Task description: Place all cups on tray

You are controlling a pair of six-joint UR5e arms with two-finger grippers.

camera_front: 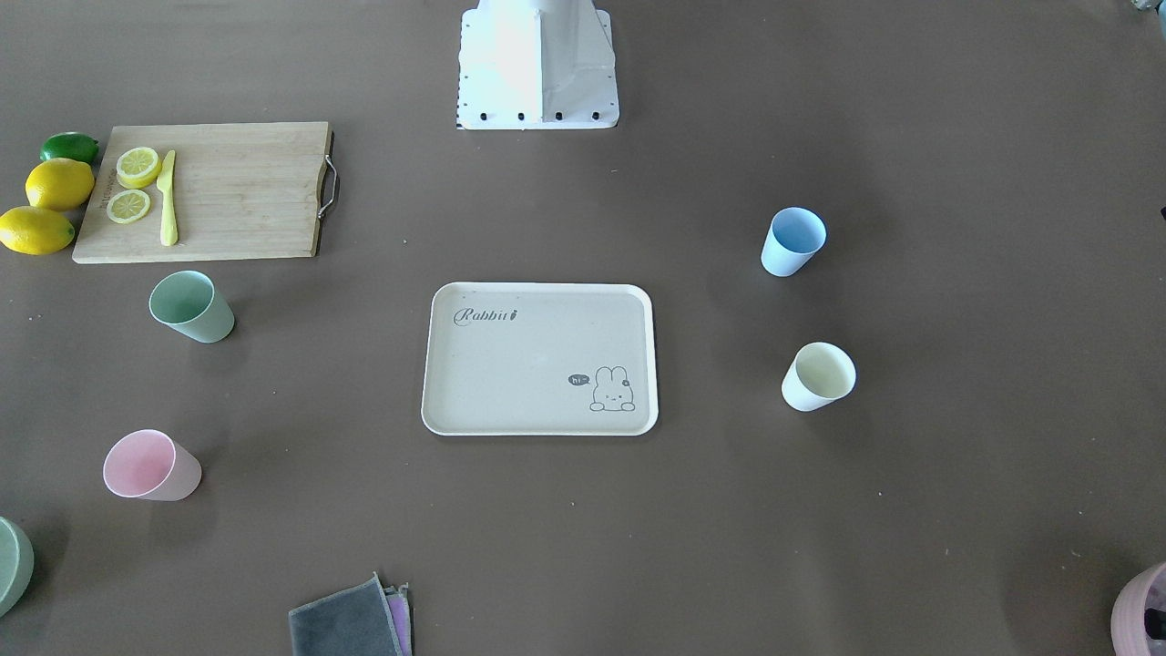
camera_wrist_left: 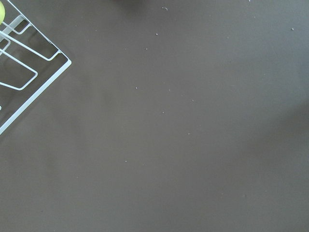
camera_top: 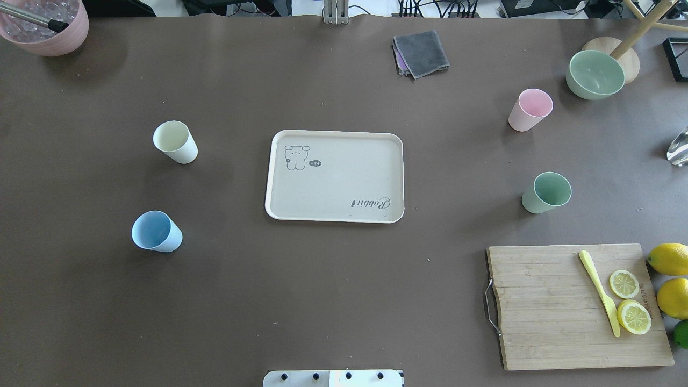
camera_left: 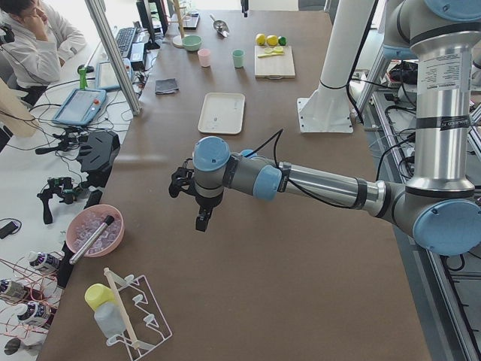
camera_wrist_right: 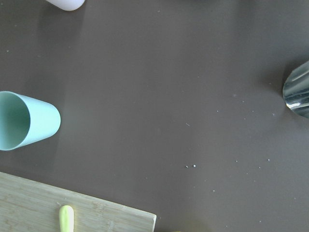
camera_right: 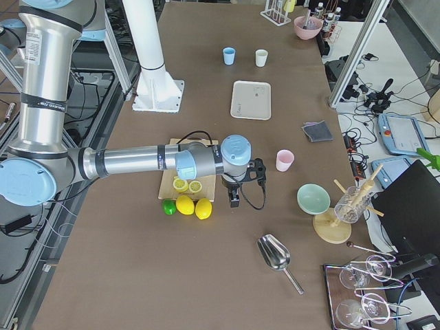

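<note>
Cups (camera_front: 191,307) matte plastic; tray (camera_front: 537,360) matte, smooth; cutting board (camera_front: 246,191) bare wood.

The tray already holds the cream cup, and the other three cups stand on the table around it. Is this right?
Not quite. The tray holds nothing: the overhead exterior view shows the cream cup on the table too, apart from the tray's rim. The light blue cup, pink cup and mint green cup do stand on the table around it.
</note>
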